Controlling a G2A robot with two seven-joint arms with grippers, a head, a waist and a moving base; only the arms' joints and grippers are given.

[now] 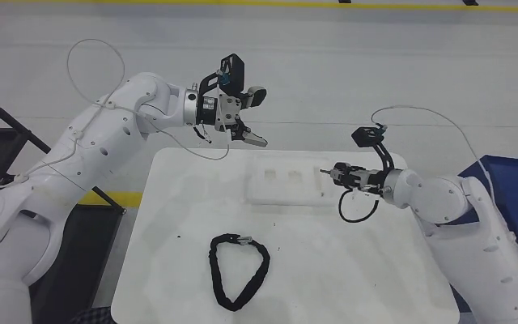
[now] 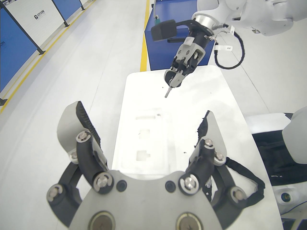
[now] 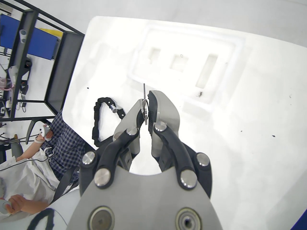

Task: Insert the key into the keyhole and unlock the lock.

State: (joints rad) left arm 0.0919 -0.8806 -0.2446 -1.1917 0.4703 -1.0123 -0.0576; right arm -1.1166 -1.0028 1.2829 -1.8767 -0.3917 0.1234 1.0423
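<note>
The small metal key [image 3: 144, 106], judged light and rigid, is pinched at its bow by the right gripper [image 3: 145, 98] above the white table's [image 1: 364, 267] far right corner. The black sleeved chain lock [image 1: 237, 271], probably heavy and limp, lies near the front edge; grip beside its metal cylinder [image 1: 245, 240]. The left gripper [image 1: 259, 119] hangs spread above the far edge.

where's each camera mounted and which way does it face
Top view: overhead, looking down at the table; both arms show.
Left wrist view: left wrist, facing the right gripper across the foam tray; open left gripper shows.
Right wrist view: right wrist, facing tray and chain lock; its gripper pinches the key.
All three share the tray.
</note>
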